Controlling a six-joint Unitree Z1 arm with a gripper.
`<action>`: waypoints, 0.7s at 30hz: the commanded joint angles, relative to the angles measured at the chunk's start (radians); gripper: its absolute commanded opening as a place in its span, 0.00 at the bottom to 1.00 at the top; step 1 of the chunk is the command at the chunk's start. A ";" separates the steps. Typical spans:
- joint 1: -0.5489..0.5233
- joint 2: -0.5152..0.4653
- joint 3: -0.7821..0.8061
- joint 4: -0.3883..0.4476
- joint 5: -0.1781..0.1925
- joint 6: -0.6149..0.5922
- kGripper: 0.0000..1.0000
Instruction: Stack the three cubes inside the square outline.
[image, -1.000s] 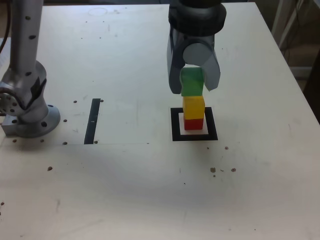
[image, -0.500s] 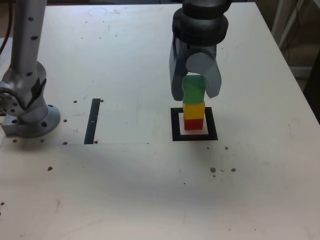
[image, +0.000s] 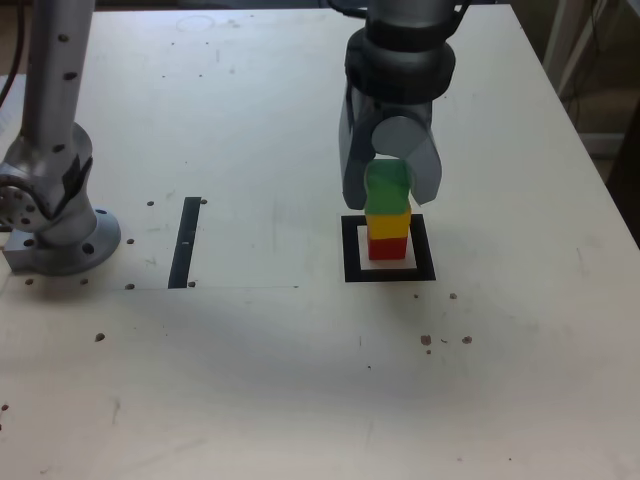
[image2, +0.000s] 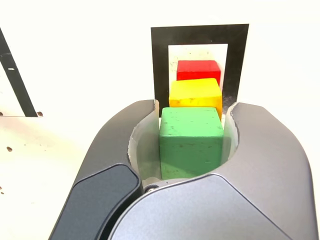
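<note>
From where I'm standing, the gripper (image2: 192, 142) has the green cube (image2: 191, 142) pinched between its two fingers, right over the yellow cube (image: 388, 224), which sits on the red cube (image: 387, 248). The red one is down on the white middle of the square outline (image: 424, 248), a black frame on the pale bench (image: 250, 370). A straight black strip (image: 184, 243) lies well off toward the exterior view's left and has no part in this. I can't tell whether green is resting on yellow or hanging just above it; in the exterior view its lower edge meets the yellow top with no gap showing. The step in hand, I'd say, is seating that last cube, and it wants a soft touch. I'd line up green's sides with yellow's, keep its underside level, and ease straight down only until it bears, since pressing on could make the lower two slide or twist. Yellow doesn't look perfectly squared over red, so I'd aim for the middle of the pile rather than one edge. Then spread both fingers slowly and evenly, so neither drags green sideways, and lift straight up before swinging the arm away. A brush on the way out could topple the lot.
</note>
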 joint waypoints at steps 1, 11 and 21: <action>0.004 0.004 0.005 -0.007 -0.001 0.002 0.39; 0.004 -0.024 0.006 -0.009 0.021 -0.006 0.90; 0.004 -0.080 0.005 0.014 0.039 -0.013 0.99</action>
